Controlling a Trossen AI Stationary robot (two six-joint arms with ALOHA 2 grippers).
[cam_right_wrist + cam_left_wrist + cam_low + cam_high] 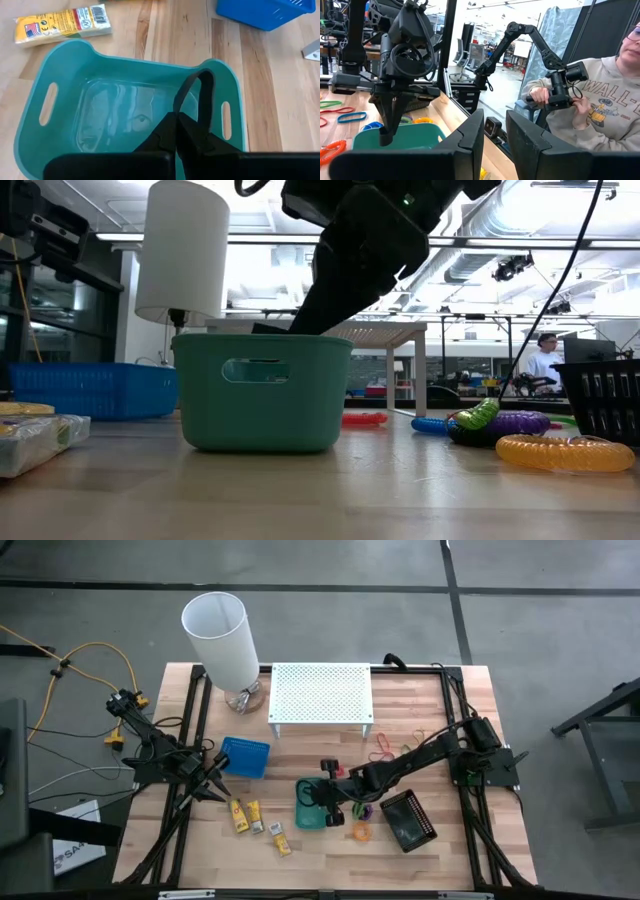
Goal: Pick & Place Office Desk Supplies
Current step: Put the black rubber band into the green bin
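My right gripper [176, 117] hangs over the inside of the green tray [115, 115], shut on a thin dark loop [194, 82]. The high view shows it reaching in from the right [308, 795] above the green tray [308, 812]. At the table's left edge my left gripper [222, 790] waits, its fingers [470, 145] a little apart with nothing between them. Yellow-and-white blocks [245, 815] lie flat on the wood. An orange ring [361, 832] and a purple ring [383, 752] lie near the black tray [408, 820]. My right gripper pinches the dark loop's near end [179, 107] between its two shut fingertips. The fingers slant down from the table's right side. The rest of the loop sticks out past the tips, clear of the green tray's floor.
A blue tray [245, 757] sits left of centre. The white lamp [222, 640] and the white perforated shelf [321, 695] stand along the far edge. More rings [500, 423] lie right of the green tray. A person [600, 105] sits beyond the table.
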